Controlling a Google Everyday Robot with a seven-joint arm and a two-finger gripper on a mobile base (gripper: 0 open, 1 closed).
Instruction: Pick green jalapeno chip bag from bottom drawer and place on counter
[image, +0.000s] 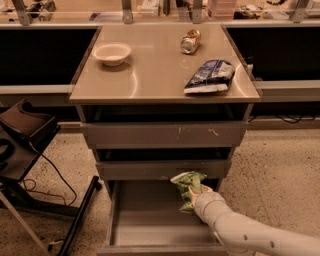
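The green jalapeno chip bag (186, 186) is held up above the open bottom drawer (150, 220), level with the front of the middle drawer. My gripper (196, 192) is shut on the bag's lower right side, with the white arm reaching in from the lower right. The counter (150, 75) is the beige top of the cabinet, well above the bag.
On the counter stand a white bowl (112, 52) at the back left, a can on its side (190, 41) at the back, and a blue-and-white bag (210, 76) at the right. A black stand with cables (30, 150) is left of the cabinet.
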